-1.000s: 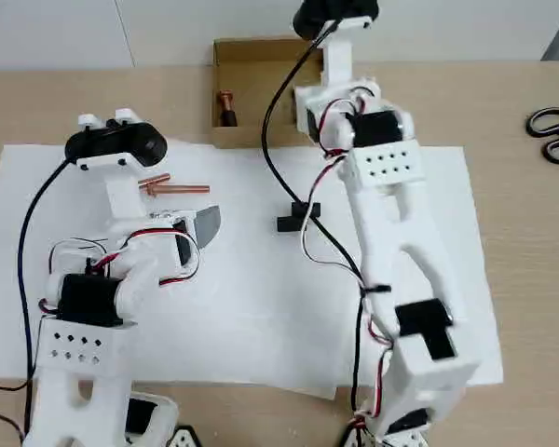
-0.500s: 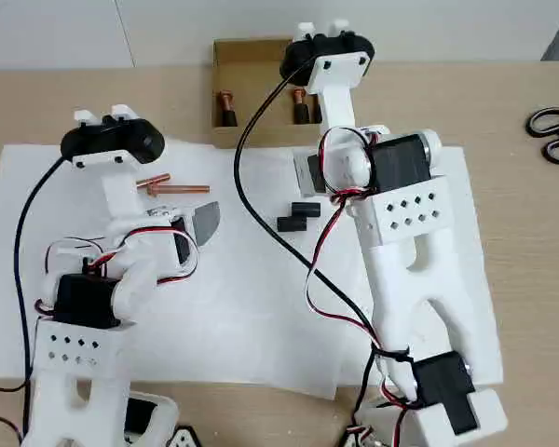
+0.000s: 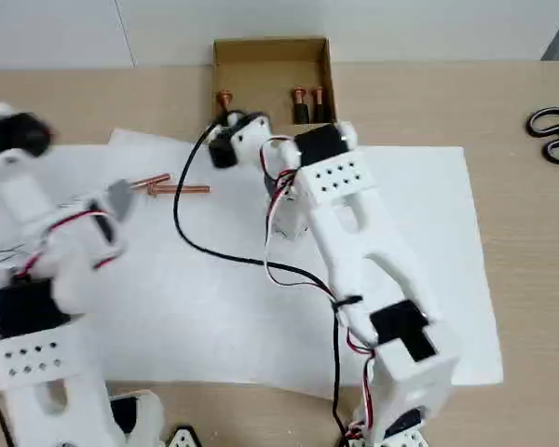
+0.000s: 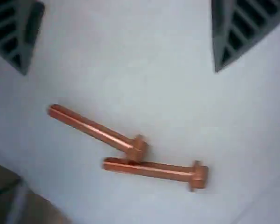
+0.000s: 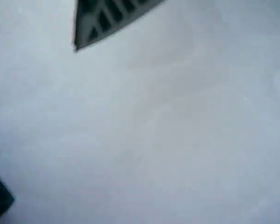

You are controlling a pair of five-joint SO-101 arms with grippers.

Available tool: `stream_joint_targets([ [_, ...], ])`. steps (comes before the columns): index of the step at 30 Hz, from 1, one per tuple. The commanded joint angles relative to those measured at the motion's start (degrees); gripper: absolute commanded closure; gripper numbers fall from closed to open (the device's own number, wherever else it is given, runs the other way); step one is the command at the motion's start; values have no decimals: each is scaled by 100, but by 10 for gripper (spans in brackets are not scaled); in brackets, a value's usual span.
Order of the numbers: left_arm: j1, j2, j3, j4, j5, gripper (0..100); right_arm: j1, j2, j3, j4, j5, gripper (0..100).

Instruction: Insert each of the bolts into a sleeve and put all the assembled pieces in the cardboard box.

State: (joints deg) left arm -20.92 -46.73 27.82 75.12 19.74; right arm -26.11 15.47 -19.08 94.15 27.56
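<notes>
Bolts [image 4: 149, 169]: two bare, three pieces [image 3: 300, 102] boxed.
Both bare bolts lie touching on the paper [image 3: 429, 233], with the left gripper [image 4: 119, 70] spread wide above them. The assembled pieces stand in the box [image 3: 265, 79]. I cannot tell the right gripper's [image 5: 98, 28] state.

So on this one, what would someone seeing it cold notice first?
Two loose copper bolts lie close together on the white paper, framed in the left wrist view by that arm's wide-open fingers. At the table's far edge the cardboard box already holds three assembled pieces. The right arm lies stretched across the paper, with its tip just in front of the box.
</notes>
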Motion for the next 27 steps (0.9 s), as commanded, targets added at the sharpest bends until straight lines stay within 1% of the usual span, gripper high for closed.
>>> stream_joint_targets([
  [1, -589, -141, -303, 396, -35, 761, -31, 48, -18, 48, 413, 804],
  [5, -932, -141, -303, 703, -35, 761, -136, 84, -18, 48, 765, 804],
  [9, -1108, -141, -268, 738, -35, 761, -295, 84, -18, 40, 1037, 803],
  [14, -1169, -141, -268, 862, -35, 761, -400, 277, -18, -110, 1108, 802],
  [20, -1169, -141, -268, 1055, -35, 761, -268, 725, -18, -374, 1196, 803],
  [23, -1169, -141, -268, 1064, -35, 761, -259, 822, -26, -400, 1336, 804],
  [27, -1169, -141, -268, 1064, -35, 761, -180, 963, -35, -453, 1345, 804],
])
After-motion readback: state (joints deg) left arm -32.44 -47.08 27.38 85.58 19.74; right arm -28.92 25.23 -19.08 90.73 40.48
